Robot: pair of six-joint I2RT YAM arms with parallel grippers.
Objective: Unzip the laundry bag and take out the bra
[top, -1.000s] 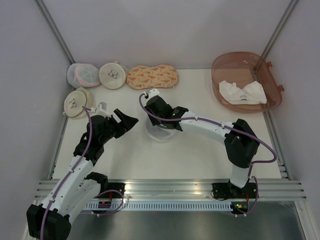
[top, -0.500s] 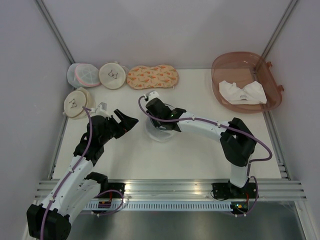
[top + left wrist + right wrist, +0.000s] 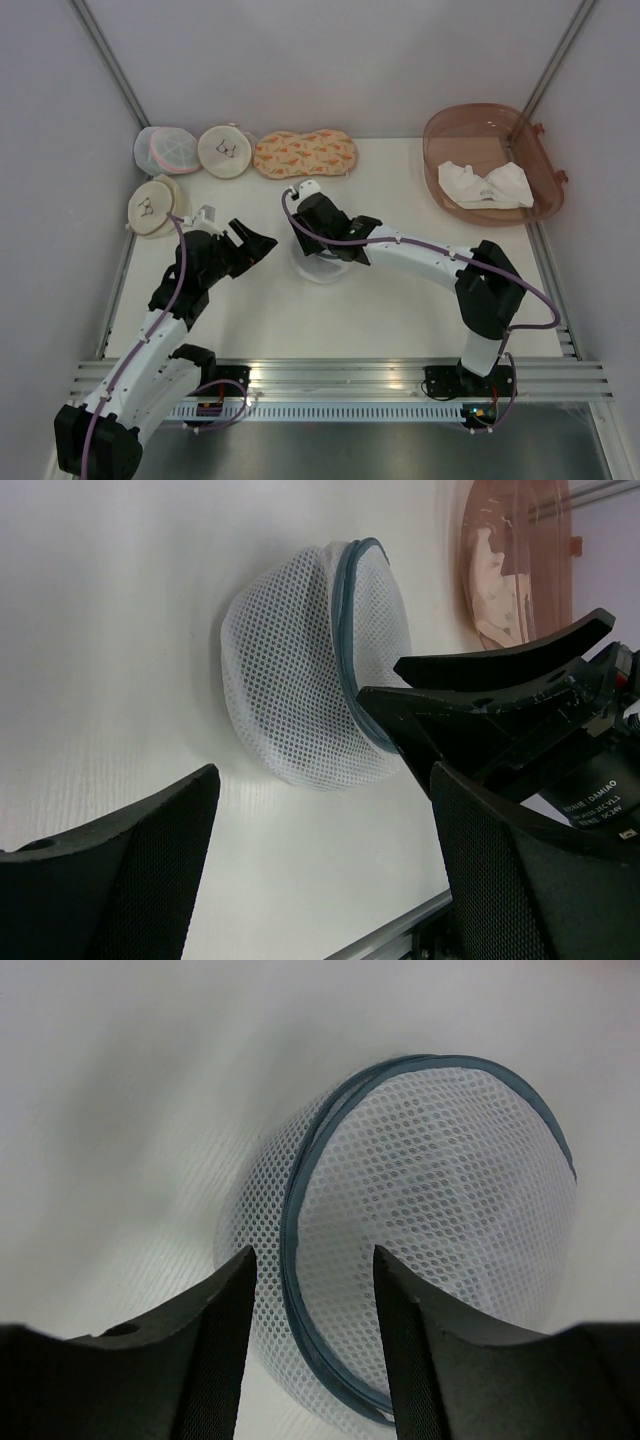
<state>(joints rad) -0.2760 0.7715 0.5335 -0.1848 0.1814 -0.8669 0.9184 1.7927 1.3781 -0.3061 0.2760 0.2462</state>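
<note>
A white table [image 3: 400, 300] walled by pale panels carries the whole scene. Two arms reach over it from the near edge. The right arm [image 3: 420, 255] stretches towards the middle and the left arm [image 3: 170, 300] is bent up on its own side. At the far right corner sits a brown translucent tub [image 3: 440, 130] with a crumpled white cloth [image 3: 485, 185] inside. Along the far edge lies a long carrot-print pouch [image 3: 305, 154].

The laundry bag [image 3: 300, 680], a domed white mesh pouch, rests on the table's centre, directly under the right arm's wrist and well apart from the other pouches. Its blue-grey zipper rim [image 3: 287, 1230] appears closed along the stretch that shows.

Two cream round pouches [image 3: 225, 150] with a bra drawing and a mesh pouch with pink trim [image 3: 165, 150] cluster at the far left corner.

The right pincer [image 3: 312, 1260] stands partly open, its fingers straddling the zipper rim and mesh without pinching them. The left pincer [image 3: 252, 236] is spread wide and holds nothing, poised just left of the bag and aimed at it.
</note>
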